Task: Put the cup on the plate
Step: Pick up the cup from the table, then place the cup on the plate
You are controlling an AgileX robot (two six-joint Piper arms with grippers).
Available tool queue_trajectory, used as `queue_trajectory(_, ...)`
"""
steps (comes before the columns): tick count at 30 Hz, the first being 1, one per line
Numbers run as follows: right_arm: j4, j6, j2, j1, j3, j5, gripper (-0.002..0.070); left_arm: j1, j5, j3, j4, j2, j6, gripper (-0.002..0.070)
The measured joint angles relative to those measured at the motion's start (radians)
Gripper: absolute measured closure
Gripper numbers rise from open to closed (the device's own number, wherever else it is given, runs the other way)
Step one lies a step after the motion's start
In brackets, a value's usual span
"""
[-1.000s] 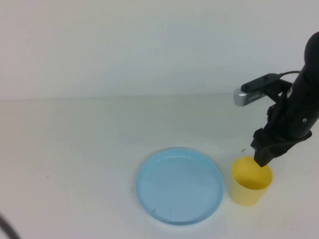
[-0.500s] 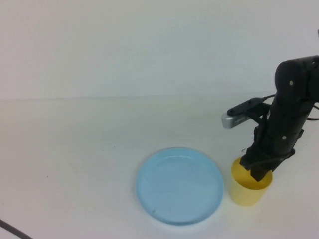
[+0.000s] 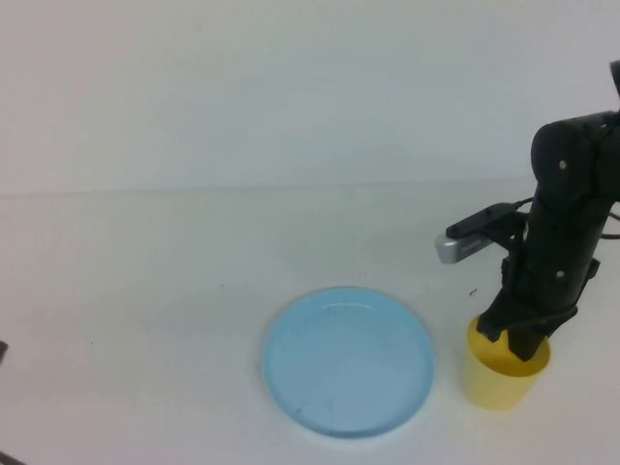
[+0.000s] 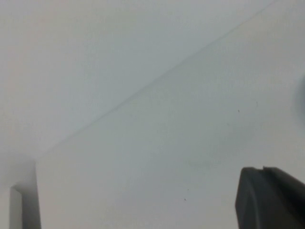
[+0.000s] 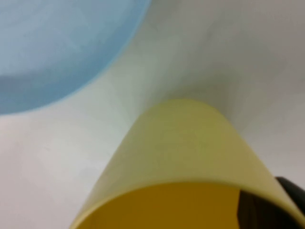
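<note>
The yellow cup (image 3: 504,380) stands upright just right of the light blue plate (image 3: 349,360), a small gap apart from it. My right gripper (image 3: 518,339) comes down on the cup's far rim, with one finger inside the cup and one outside, shut on the wall. In the right wrist view the cup (image 5: 181,148) fills the lower half, with a dark finger (image 5: 252,210) inside it and the plate (image 5: 57,43) beyond. My left gripper (image 4: 261,168) shows only in the left wrist view, fingers together, over bare table.
The white table (image 3: 145,291) meets a white wall at the back. The right wrist's silver camera (image 3: 463,244) juts out over the table above the cup. A dark bit of the left arm (image 3: 2,349) shows at the left edge.
The right arm came down onto the cup's rim. Since half a second ago the cup has shifted a little to the right and toward me with the gripper. The plate has not moved.
</note>
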Motion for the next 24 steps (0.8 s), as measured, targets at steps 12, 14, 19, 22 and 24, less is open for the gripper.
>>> queue_trajectory(12,-0.074,0.043,-0.162,0.056,-0.078,0.033,0.0645,0.000,0.165,0.038,0.243,-0.115,-0.362,0.0674)
queue_trajectory(14,-0.067,0.045,-0.164,0.101,-0.123,0.028,0.0645,0.000,0.137,0.053,0.263,-0.115,-0.406,0.0674)
queue_trajectory(19,-0.021,0.045,-0.127,0.213,-0.253,-0.012,0.0645,0.000,0.109,0.056,0.286,-0.115,-0.434,0.0674)
queue_trajectory(22,-0.009,0.045,-0.056,0.256,-0.324,-0.019,0.0645,0.000,0.108,0.056,0.284,-0.115,-0.434,0.0674)
queue_trajectory(24,-0.002,0.045,0.007,0.267,-0.373,-0.013,0.0645,0.000,0.108,0.056,0.284,-0.115,-0.438,0.0674)
